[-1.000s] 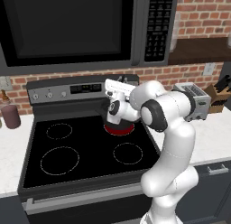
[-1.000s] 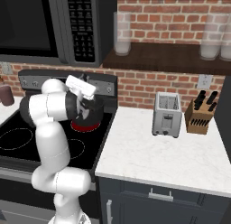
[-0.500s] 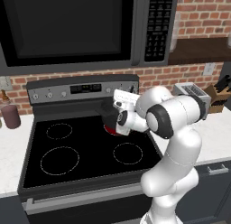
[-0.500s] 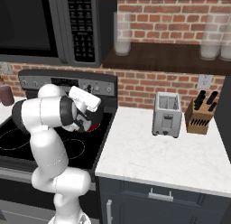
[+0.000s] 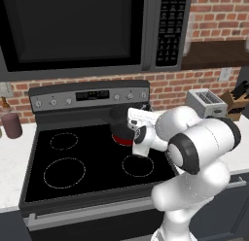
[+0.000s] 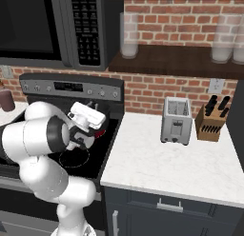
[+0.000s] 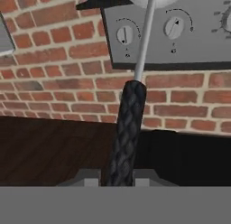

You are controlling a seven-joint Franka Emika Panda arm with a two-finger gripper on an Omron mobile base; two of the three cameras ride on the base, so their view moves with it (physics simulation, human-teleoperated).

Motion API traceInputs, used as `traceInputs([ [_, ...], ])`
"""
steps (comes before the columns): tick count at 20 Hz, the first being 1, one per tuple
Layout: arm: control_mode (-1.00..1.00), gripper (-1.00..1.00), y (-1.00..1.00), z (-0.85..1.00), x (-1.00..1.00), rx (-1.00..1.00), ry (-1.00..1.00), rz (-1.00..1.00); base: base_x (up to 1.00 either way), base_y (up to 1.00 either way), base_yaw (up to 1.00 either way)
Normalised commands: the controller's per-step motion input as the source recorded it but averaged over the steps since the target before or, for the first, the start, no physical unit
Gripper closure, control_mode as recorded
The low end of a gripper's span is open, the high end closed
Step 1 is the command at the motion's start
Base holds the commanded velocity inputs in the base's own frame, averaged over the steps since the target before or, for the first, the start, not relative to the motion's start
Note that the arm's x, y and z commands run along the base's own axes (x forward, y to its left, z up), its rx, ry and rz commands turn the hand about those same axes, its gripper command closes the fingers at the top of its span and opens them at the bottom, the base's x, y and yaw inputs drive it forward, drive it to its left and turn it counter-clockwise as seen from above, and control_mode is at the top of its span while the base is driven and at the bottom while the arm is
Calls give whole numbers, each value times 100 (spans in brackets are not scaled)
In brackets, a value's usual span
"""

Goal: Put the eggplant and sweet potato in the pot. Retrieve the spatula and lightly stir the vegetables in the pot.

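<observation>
My two fingers clench one spatula (image 7: 128, 128) by its black, cross-hatched handle; a thin silver shaft runs out to its head. One round dark pot (image 5: 121, 123) sits on the stove's (image 5: 92, 162) glowing back-right burner.

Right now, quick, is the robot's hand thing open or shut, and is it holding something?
End effector: closed on the spatula, gripping its black handle, with the thin silver shaft pointing away from the hand.
</observation>
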Motion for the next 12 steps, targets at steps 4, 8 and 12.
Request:
traceInputs([
  [4,-100,100,0,53,-2,2,36,6,0,0,0],
  [8,-100,100,0,90,4,5,36,7,0,0,0],
  [12,-100,100,0,53,14,3,24,6,0,0,0],
])
